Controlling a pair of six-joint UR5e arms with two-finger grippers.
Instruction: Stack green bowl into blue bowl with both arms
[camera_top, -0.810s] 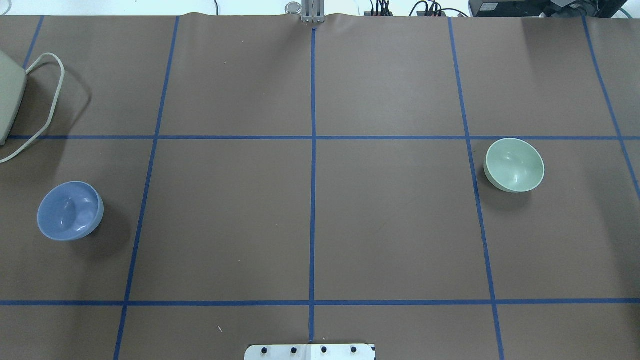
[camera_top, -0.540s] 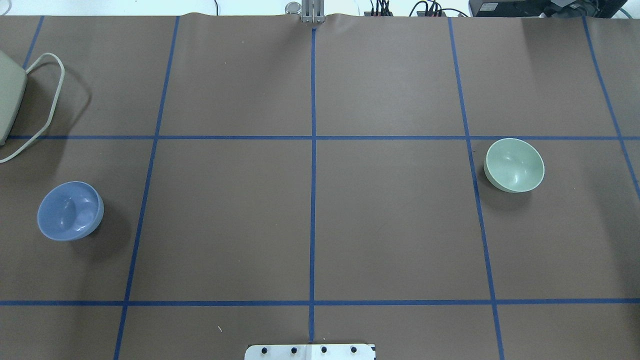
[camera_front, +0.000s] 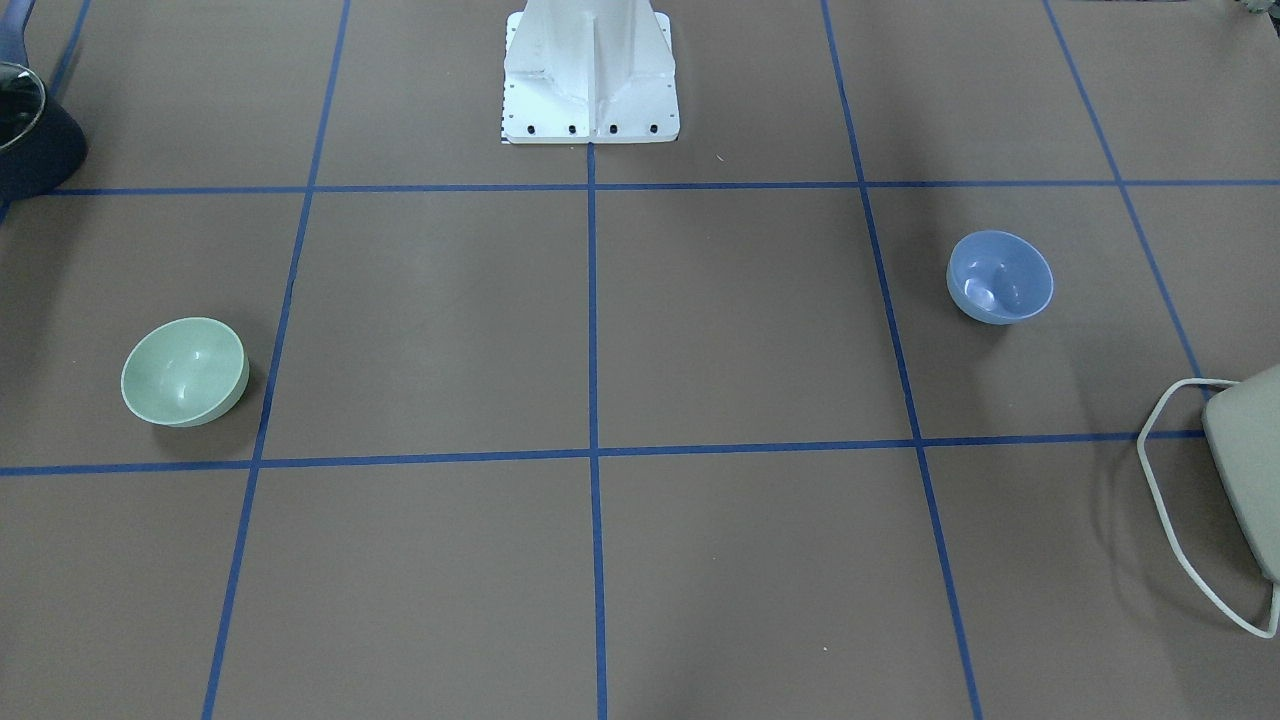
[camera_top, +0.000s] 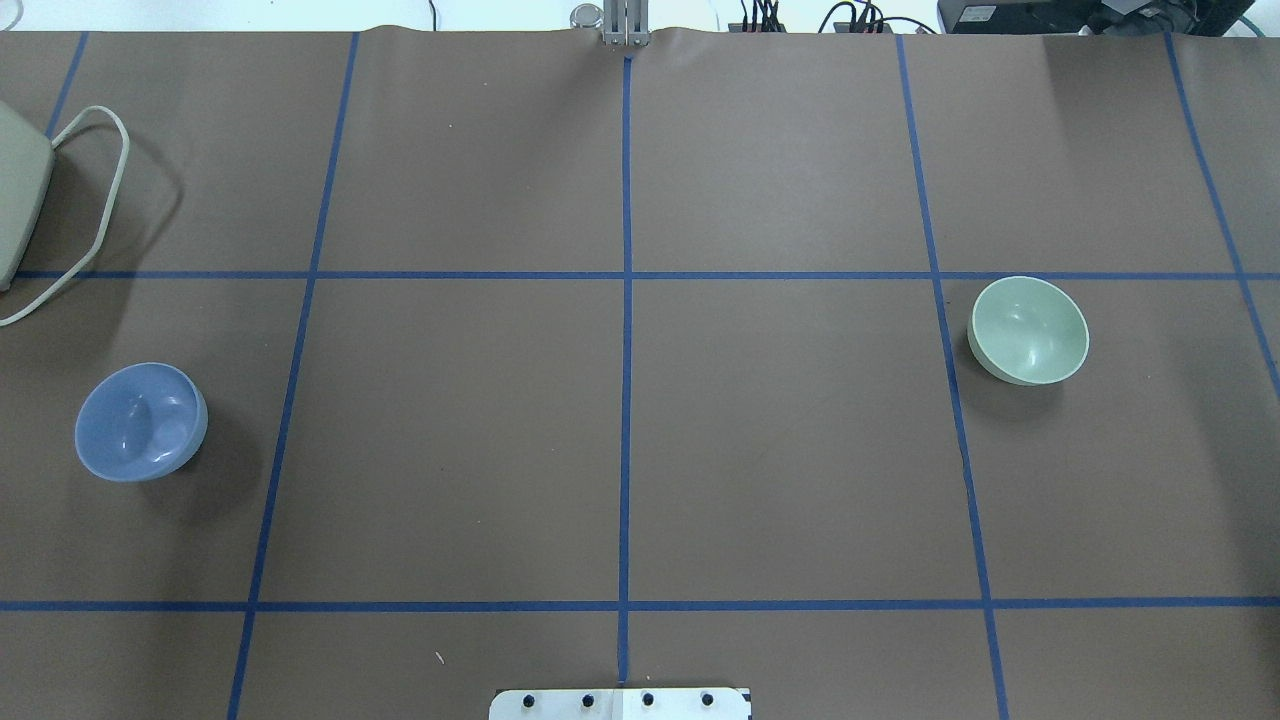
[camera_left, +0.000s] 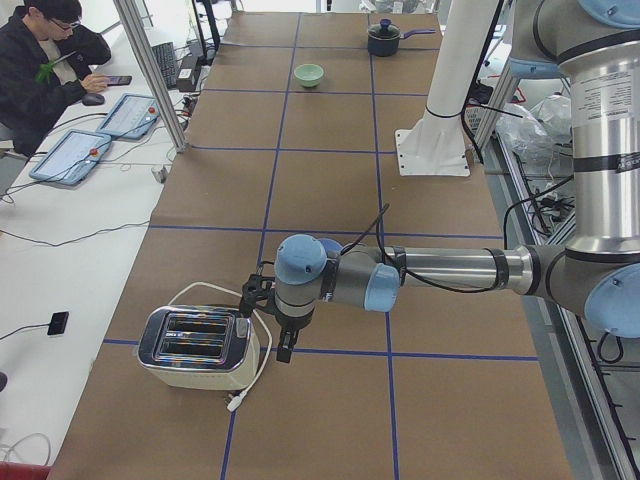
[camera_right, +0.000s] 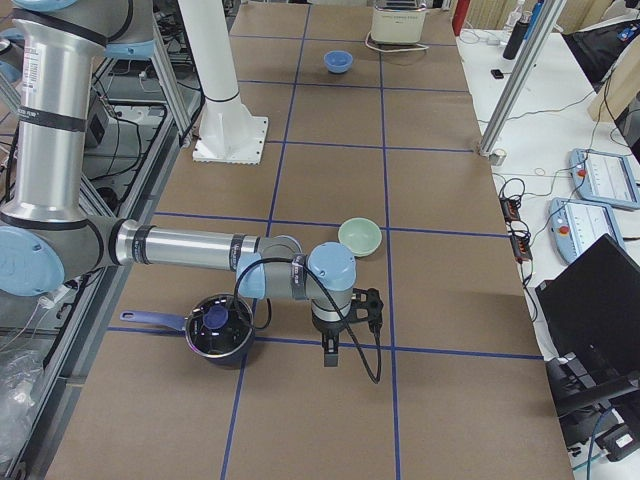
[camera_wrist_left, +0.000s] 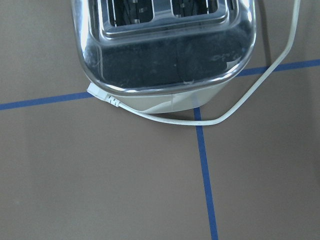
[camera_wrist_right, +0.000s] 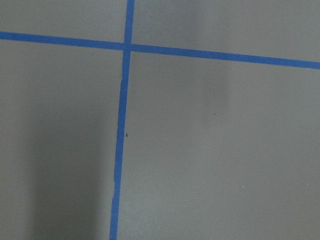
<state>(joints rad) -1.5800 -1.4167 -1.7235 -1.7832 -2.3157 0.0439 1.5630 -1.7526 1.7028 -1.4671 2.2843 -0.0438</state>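
Nothing has moved since the earlier overhead frames: both bowls sit where they did, and neither arm has entered that view.

Facing the robot, the green bowl (camera_front: 184, 371) stands upright on the surface (camera_front: 740, 330), well out from the white pedestal (camera_front: 590, 75) on the robot's right. The blue bowl (camera_front: 1000, 277) stands upright well out from the pedestal on the robot's left. Each bowl lies on one arm's side, which probably explains why the task needs both arms. A toaster (camera_front: 1245, 470) lies beyond the blue bowl, farther from the pedestal, and a dark pot (camera_front: 25, 130) sits level with the pedestal on the green bowl's side.

From overhead the layout is the same, with the bowls well apart and empty.

From the left end, the left arm (camera_left: 440, 270) reaches out from the pedestal's side. Its left end effector (camera_left: 285, 350) hangs pointing down just beside the toaster and holds nothing, though I cannot tell how far it is parted.

From the right end, the right arm (camera_right: 190, 247) stretches out low. The right end effector (camera_right: 330, 352) points down between the pot and the green bowl and carries nothing. Its opening is likewise unclear.

The left wrist view shows only the toaster and its cord. The right wrist view shows bare surface and tape. Judging from this, the task has not begun and the first reach is still due.
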